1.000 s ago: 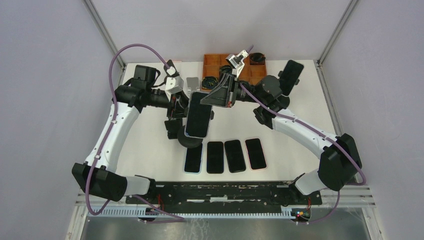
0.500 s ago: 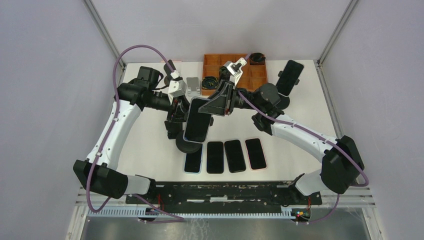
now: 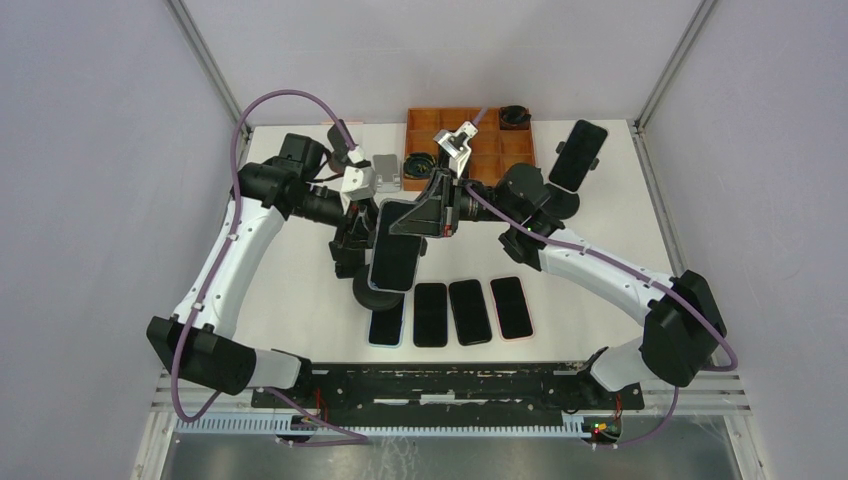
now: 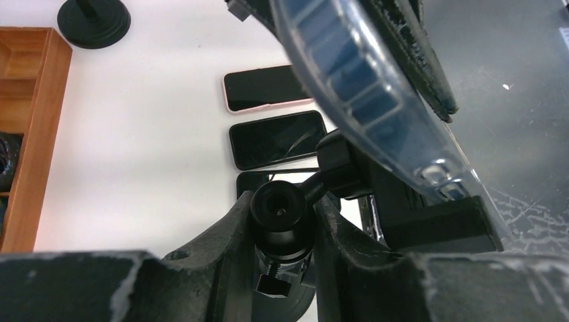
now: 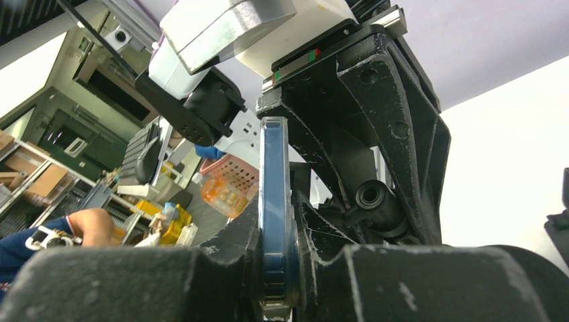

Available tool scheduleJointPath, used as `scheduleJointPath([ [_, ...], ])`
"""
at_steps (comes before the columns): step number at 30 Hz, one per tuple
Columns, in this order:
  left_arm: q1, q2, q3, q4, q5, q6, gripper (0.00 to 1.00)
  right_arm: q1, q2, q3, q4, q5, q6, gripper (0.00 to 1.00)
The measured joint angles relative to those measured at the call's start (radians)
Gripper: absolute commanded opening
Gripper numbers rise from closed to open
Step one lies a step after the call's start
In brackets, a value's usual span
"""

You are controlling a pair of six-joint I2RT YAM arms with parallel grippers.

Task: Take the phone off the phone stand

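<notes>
A dark phone in a clear blue-edged case (image 3: 396, 246) sits tilted on a black phone stand (image 3: 372, 290) at the table's middle. My right gripper (image 3: 412, 222) is shut on the phone's upper edge; in the right wrist view the phone (image 5: 275, 221) stands edge-on between the jaws. My left gripper (image 3: 350, 236) is shut on the stand's black stem just under the phone; the left wrist view shows the stem's ball joint (image 4: 280, 218) pinched between the fingers, with the phone's case edge (image 4: 376, 94) above.
Several phones lie in a row near the front edge (image 3: 452, 312). A second phone on a stand (image 3: 578, 155) is at the back right. A wooden compartment tray (image 3: 508, 148) and a grey block (image 3: 388, 170) sit at the back.
Both arms and the phone have shifted slightly toward the front. Both grips are unchanged.
</notes>
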Motion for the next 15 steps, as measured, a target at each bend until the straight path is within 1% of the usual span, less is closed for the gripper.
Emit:
scheduleJointPath([
  [3,-0.019,-0.002,0.002,-0.018,-0.009,0.049,0.02,-0.008,0.002,0.027,-0.05,-0.042,-0.005,0.0],
  [8,-0.042,-0.005,0.002,-0.006,-0.007,0.071,0.02,-0.037,0.018,0.089,-0.111,-0.111,0.008,0.0],
  [15,-0.066,-0.006,0.002,0.031,-0.014,0.087,0.02,-0.108,0.023,0.164,-0.101,-0.12,0.044,0.0],
])
